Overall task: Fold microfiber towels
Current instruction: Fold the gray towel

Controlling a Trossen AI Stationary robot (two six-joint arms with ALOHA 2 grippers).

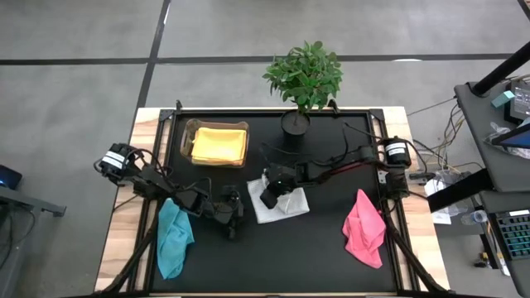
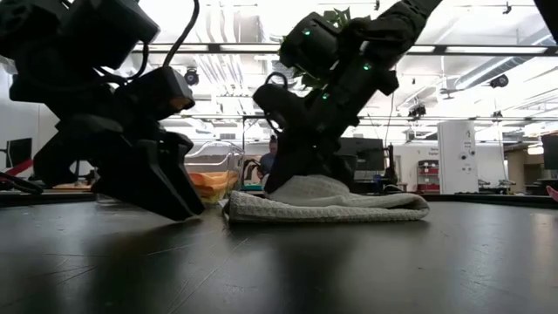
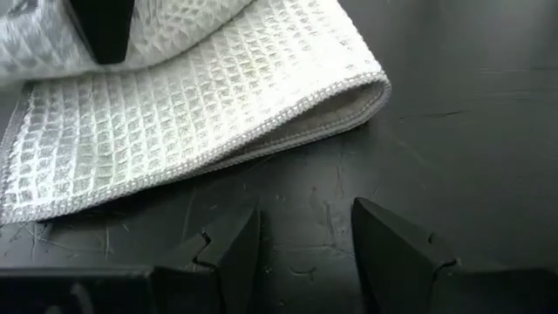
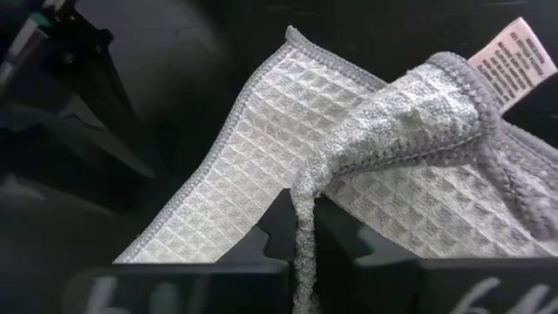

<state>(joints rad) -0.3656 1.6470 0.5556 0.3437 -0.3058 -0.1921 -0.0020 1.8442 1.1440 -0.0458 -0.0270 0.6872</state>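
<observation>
The white-grey waffle towel (image 1: 286, 205) lies partly folded at the table's middle; it also shows in the low view (image 2: 349, 206). My right gripper (image 1: 269, 197) is over the towel's left part, shut on a fold of it (image 4: 301, 214). My left gripper (image 1: 233, 212) stands open just left of the towel, low over the table; its fingers (image 3: 235, 249) have bare table between them, short of the towel's doubled edge (image 3: 261, 139). A teal towel (image 1: 174, 236) lies crumpled at the near left and a pink towel (image 1: 363, 228) at the near right. A yellow towel (image 1: 219, 145) lies in a clear box. My right gripper pinches the grey-hemmed edge (image 4: 307, 185) of a turned-over flap of the white-grey towel between its two fingers. The fingers slant down from the table's far right. The flap (image 4: 401, 118) stands a little raised, with its label (image 4: 514, 52) showing, and the rest of the towel lies flat on the table.
The clear plastic box (image 1: 187, 141) stands at the far left of the black mat. A potted plant (image 1: 302, 79) stands at the far middle. Bare mat (image 1: 290, 257) lies along the near edge between the teal and pink towels.
</observation>
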